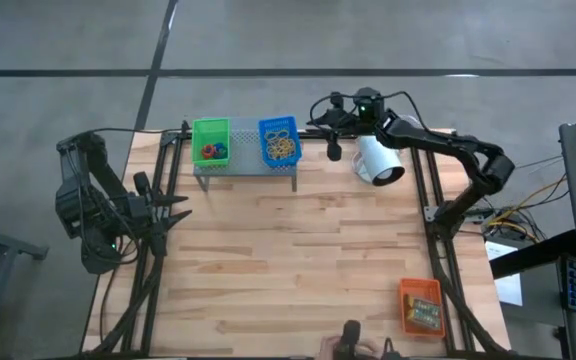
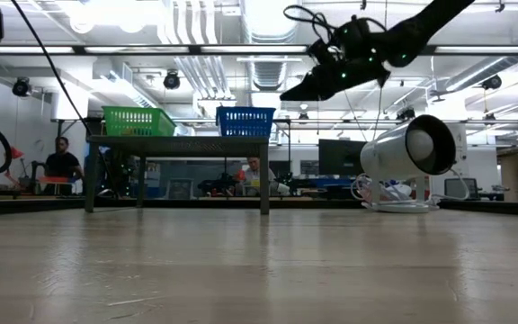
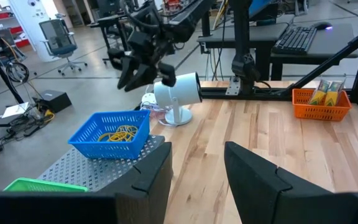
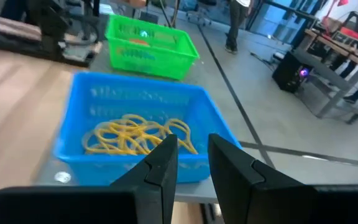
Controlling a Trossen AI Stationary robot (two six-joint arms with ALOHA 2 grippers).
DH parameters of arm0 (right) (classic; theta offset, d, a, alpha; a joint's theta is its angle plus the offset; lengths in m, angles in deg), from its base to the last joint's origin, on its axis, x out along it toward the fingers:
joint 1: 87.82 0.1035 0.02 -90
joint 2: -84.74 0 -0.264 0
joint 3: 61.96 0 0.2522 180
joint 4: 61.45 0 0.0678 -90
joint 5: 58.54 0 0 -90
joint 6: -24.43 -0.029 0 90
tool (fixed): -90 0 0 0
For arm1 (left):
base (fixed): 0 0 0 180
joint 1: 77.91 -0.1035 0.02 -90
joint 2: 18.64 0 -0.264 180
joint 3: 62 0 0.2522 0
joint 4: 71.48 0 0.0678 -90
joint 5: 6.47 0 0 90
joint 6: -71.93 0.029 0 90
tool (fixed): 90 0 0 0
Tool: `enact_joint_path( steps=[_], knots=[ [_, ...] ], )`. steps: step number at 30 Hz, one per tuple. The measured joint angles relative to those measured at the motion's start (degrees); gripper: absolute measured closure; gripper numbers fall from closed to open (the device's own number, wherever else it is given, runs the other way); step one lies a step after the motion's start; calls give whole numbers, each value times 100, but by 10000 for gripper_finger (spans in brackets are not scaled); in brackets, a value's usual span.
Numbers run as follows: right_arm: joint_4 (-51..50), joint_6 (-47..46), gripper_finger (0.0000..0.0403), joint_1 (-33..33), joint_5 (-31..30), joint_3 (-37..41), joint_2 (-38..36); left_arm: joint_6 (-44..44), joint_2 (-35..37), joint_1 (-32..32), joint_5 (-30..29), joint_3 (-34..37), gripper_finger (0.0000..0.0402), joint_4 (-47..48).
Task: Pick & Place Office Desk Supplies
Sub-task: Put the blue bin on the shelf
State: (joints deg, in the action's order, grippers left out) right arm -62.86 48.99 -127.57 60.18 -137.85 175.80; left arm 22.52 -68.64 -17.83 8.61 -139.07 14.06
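- The high view alone shows the whole bench [image 1: 298, 260]: a grey perforated shelf [image 1: 246, 170] at its far edge, a white lamp [image 1: 378, 160] beside it, and an orange tray [image 1: 422, 306] near the front right corner.
- Only the low view shows people seated in the room beyond the bench.
- The green tray [image 1: 210, 141] on the shelf holds small red and blue loops [image 1: 211, 152].
- The blue tray [image 4: 135, 134] next to it holds a tangle of tan rubber bands [image 4: 138, 138].
- The left wrist view shows two green-and-yellow card boxes [image 3: 327, 93] standing in the orange tray.
- The right gripper [image 4: 193, 163] hovers just to the right of the blue tray, fingers slightly apart with nothing between them.
- The left gripper [image 3: 197, 174] waits at the bench's left edge, fingers spread and empty.
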Motion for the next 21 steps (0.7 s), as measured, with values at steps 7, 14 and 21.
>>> enact_joint_path(
  steps=[7, 14, 21],
  knots=[
    [-3, 91, 316, -172, 270, -676, 753, 0, 1, 0, 0, 0, 249, 1],
    [-641, 49, 316, -437, 471, -1382, 1456, 0, 1, 0, 0, 0, 249, 0],
    [-753, 79, 316, -647, 615, -1567, 1630, 0, 1, 0, 0, 0, 249, -1]
  ],
)
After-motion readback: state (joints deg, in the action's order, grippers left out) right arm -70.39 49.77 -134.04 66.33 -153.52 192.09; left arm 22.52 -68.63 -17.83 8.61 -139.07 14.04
